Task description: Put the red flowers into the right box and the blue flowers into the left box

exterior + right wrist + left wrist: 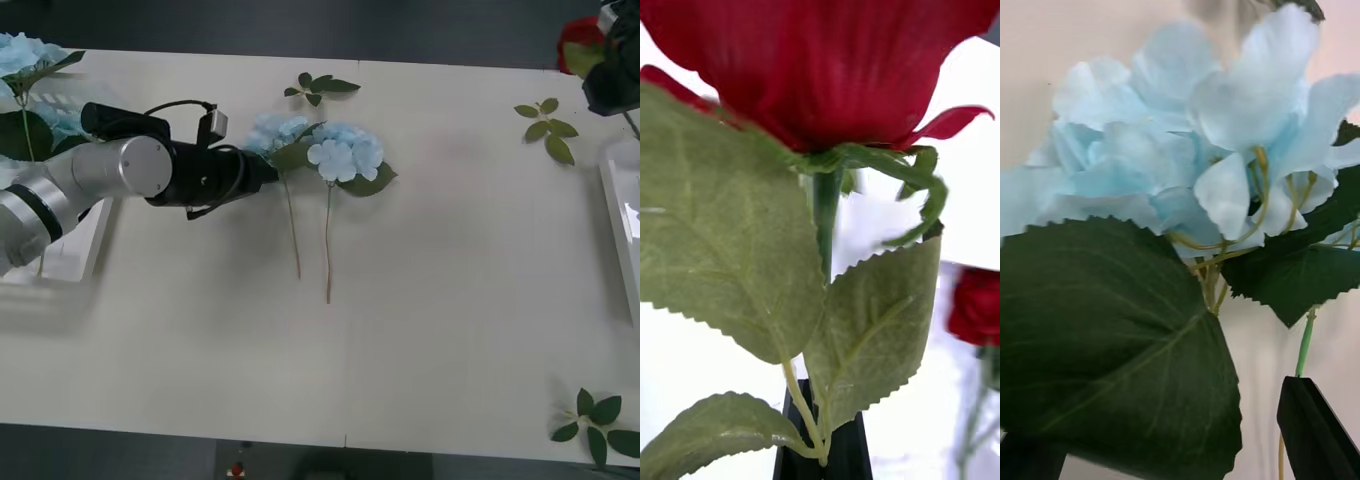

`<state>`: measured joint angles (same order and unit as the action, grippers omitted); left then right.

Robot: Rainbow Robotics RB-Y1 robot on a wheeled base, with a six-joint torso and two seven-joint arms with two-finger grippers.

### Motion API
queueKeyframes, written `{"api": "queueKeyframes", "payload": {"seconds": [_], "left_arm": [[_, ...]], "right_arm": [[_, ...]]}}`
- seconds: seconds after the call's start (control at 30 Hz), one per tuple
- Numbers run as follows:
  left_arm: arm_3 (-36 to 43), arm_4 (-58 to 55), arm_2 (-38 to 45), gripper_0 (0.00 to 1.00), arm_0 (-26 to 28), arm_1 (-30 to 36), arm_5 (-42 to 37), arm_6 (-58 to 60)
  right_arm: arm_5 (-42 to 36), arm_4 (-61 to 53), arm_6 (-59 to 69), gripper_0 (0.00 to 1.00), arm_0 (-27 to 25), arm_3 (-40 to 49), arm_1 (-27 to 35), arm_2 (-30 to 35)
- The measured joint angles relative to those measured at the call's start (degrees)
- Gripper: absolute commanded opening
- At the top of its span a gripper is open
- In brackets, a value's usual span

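Two blue flowers lie mid-table with stems pointing toward the near edge, one (278,131) beside the other (346,153). My left gripper (264,170) reaches in from the left and stands open at the nearer bloom (1161,161), its black fingers (1315,424) on either side of a broad leaf. More blue flowers (22,52) lie in the left box (72,256). At the far right my right gripper (612,82) is shut on the stem of a red flower (827,64), held above the right box (620,212). Another red flower (977,304) lies beyond it.
Loose green leaf sprigs lie at the table's far middle (320,87), far right (548,128) and near right corner (600,425). The white table (450,300) is bare between the hydrangeas and the right box.
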<state>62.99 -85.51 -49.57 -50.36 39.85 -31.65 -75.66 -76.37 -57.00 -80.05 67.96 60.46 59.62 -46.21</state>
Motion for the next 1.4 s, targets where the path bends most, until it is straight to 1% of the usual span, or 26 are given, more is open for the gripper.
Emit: {"api": "queueKeyframes", "payload": {"seconds": [0.1,0.2,0.37,0.47,0.57,0.73,0.87,0.97,1.1,1.2,1.33,1.37,1.4], "left_arm": [[-2.2,0.5,1.4,0.78,0.0,-2.1,0.0,0.0],[-6.1,1.0,2.4,0.78,-0.6,-4.3,0.0,0.0],[-11.5,2.3,2.3,0.78,-2.8,-7.0,0.9,0.0],[-14.2,3.8,2.3,0.78,-4.0,-8.5,2.3,0.0],[-16.9,5.8,2.3,0.77,-5.0,-10.2,2.7,0.0],[-18.8,7.5,2.3,0.78,-5.9,-11.6,2.8,0.0],[-18.9,11.1,1.7,0.78,-5.9,-11.9,3.2,0.0],[-19.9,11.1,-1.7,0.78,-6.6,-12.0,7.2,0.1],[-23.8,10.5,-8.1,0.78,-9.6,-13.2,11.8,1.0],[-25.5,10.4,-9.0,0.78,-10.8,-14.1,12.2,1.1],[-25.8,10.5,-7.2,0.77,-10.5,-14.5,12.2,1.2],[-25.8,10.5,-7.0,0.74,-10.3,-14.5,12.2,1.2],[-25.8,10.5,-6.9,0.55,-10.3,-14.5,12.4,1.2]], "right_arm": [[0.0,-2.0,-5.6,0.0,0.0,-4.0,3.6,1.1],[0.7,-2.2,-13.3,0.0,0.0,-10.5,5.5,2.2],[5.5,-7.0,-19.5,0.0,0.0,-23.4,7.0,3.8],[9.5,-10.0,-29.1,0.0,-0.2,-30.5,7.2,3.9],[11.8,-12.7,-36.8,0.0,-1.9,-34.5,7.2,3.9],[14.2,-17.9,-37.6,0.0,-7.1,-35.5,7.2,3.9],[16.2,-22.2,-43.5,0.0,-11.4,-35.4,7.2,3.9],[19.4,-24.1,-44.5,0.0,-14.8,-35.1,7.2,3.9],[21.2,-24.6,-44.5,0.0,-19.2,-32.8,7.2,3.9],[23.2,-24.7,-44.5,0.0,-21.3,-31.8,7.2,3.9],[25.8,-24.7,-44.5,0.0,-22.2,-31.9,7.1,3.9],[26.2,-24.7,-44.5,0.0,-22.2,-32.2,7.1,3.9],[26.5,-24.7,-44.5,0.01,-22.2,-32.4,7.1,3.9]]}}
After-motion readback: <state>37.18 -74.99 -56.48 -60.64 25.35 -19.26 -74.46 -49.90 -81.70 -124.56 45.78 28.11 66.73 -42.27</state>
